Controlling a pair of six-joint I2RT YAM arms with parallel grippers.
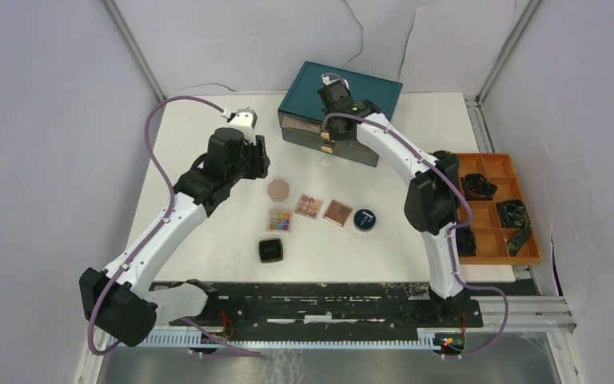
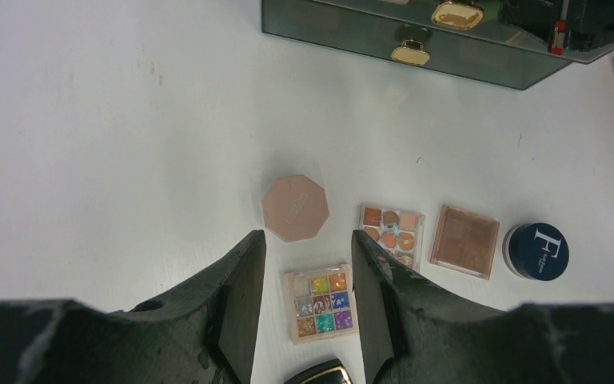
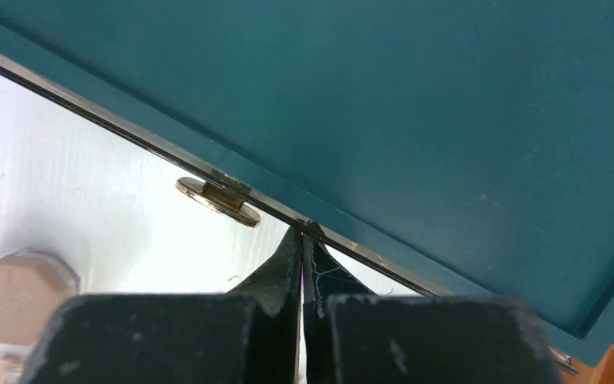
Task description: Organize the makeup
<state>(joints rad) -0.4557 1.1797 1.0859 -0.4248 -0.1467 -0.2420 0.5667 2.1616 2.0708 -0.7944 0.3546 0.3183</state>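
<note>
Showing closed only wrist-side, right pincer (image 3: 302, 236) sits at teal box (image 3: 448, 120).

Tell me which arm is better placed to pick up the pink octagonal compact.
Left, most likely. The left gripper hangs open, with the pink octagonal compact just ahead of its jaws. The right gripper is shut, away at the teal drawer box.
</note>
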